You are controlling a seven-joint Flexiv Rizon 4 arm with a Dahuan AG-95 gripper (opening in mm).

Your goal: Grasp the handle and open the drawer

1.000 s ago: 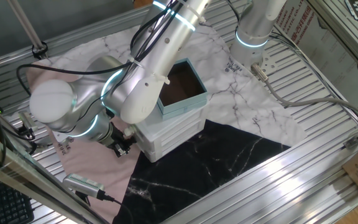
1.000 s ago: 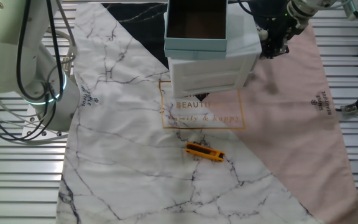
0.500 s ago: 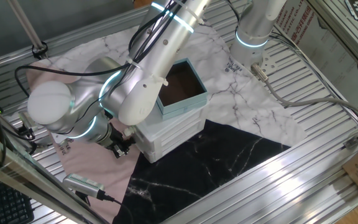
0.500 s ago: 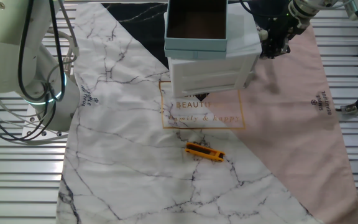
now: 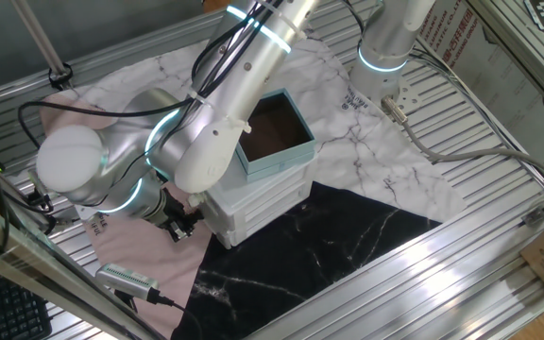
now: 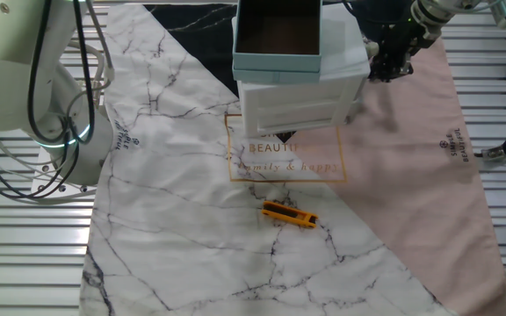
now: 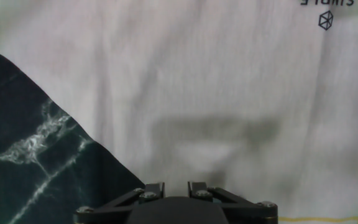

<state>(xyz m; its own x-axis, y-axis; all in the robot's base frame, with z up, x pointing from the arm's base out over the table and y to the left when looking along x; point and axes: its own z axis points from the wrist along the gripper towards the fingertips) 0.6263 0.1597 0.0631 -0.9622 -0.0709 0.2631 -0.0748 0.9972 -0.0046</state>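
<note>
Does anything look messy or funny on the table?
A little. The teal box sits crooked on the white cabinet, and a small orange thing lies alone on the marble cloth. Nothing looks spilled or broken.

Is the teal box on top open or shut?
Open. The teal box sits on the white cabinet with no lid on it, and both fixed views look straight down onto its brown inside.

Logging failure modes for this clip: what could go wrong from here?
1. The tool sits close beside the cabinet; a small slip could knock it.
2. The teal box rests loose on top and might slide off if the cabinet jerks.
3. The hand view shows only cloth, no handle, so the grasp may miss.
</note>
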